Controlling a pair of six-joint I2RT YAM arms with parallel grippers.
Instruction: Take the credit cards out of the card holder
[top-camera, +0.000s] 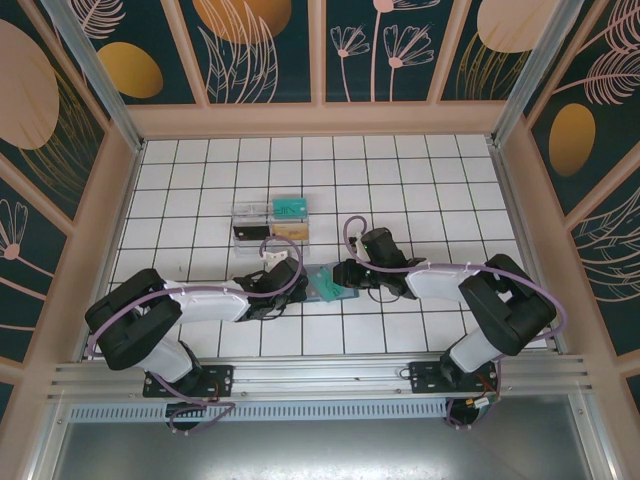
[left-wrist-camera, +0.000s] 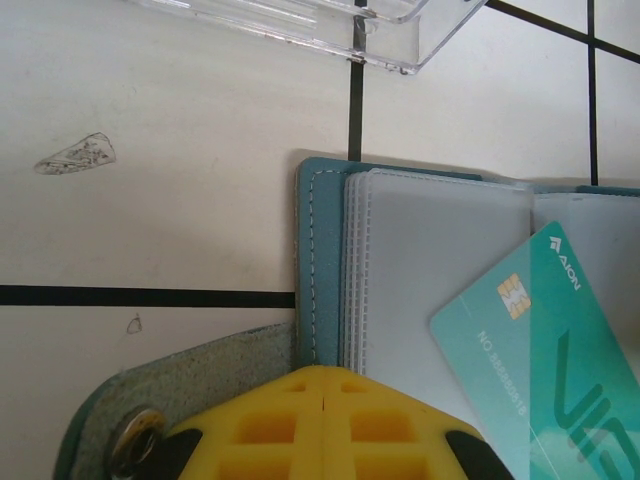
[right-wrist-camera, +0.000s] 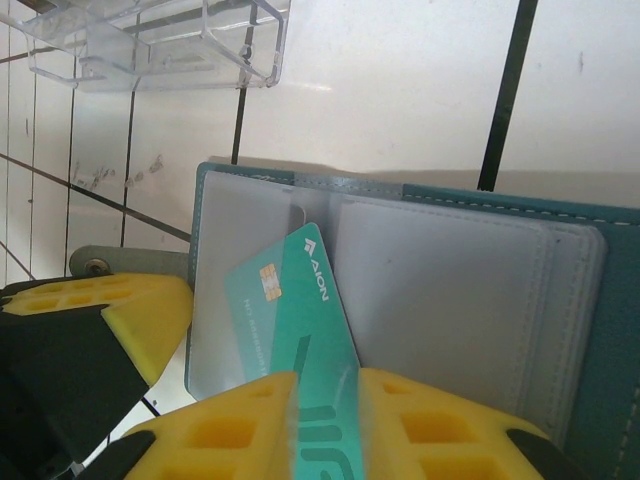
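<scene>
The card holder lies open on the tiles, its teal-blue cover and clear sleeves facing up. A teal credit card sticks slantwise out of a sleeve near the centre crease, its chip visible. My right gripper straddles the card's near end, and the jaws stand slightly open with the card's face showing in the gap. My left gripper is shut, and its tip rests on the holder's left edge by the snap strap.
A clear plastic box stands just behind the holder and holds a teal card, an orange-tan card and a black card. Its rim is close to the holder. White tiled floor stretches all round, and patterned walls enclose it.
</scene>
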